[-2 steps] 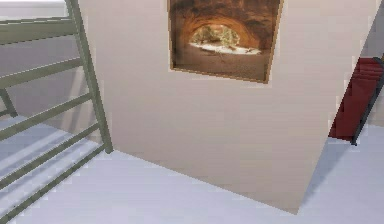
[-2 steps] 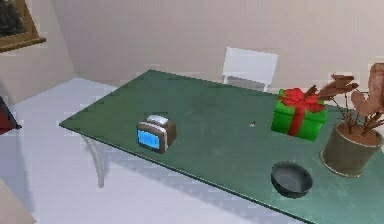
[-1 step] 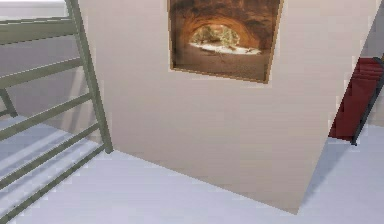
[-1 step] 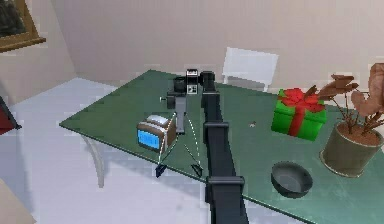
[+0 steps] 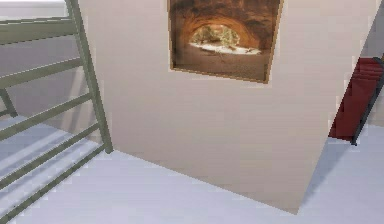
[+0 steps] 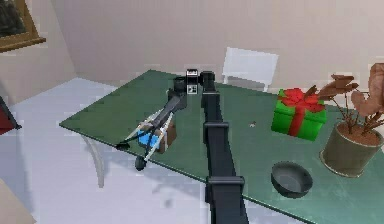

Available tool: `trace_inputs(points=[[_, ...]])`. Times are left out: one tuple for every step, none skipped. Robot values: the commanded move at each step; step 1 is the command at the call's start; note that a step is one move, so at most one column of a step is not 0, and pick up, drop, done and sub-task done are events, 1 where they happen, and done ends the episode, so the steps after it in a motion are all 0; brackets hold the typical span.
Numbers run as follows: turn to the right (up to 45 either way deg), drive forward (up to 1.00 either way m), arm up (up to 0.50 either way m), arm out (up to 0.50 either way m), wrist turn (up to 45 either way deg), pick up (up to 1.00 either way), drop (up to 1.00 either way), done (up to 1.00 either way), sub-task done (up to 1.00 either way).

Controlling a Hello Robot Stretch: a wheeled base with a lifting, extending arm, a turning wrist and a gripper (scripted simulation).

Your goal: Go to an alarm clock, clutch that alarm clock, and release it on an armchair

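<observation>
**Alarm clock (image 6: 163,134) at the gripper, by the table's edge**

Up ahead, a pale wall (image 5: 200,120) carrying a framed painting (image 5: 224,38), a grey-green ladder frame (image 5: 80,80) to its left. Arm side: a big green table (image 6: 110,112), the dark arm (image 6: 215,140) stretching across it. Behind, a white chair (image 6: 250,68); to the right, a potted plant (image 6: 350,148), a green gift box (image 6: 298,114), a dark bowl (image 6: 292,179). Finally the gripper (image 6: 146,148), right at the small brown alarm clock. No telling whether holding it, nor how the fingers are set.
</observation>
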Motion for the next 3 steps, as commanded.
trace_inputs(points=[[0.0,0.0,0.0,0.0,45.0,0.0,0.0,0.0,0.0],[0.0,0.0,0.0,0.0,45.0,0.0,0.0,0.0,0.0],[0.0,0.0,0.0,0.0,9.0,0.0,0.0,0.0,0.0]])
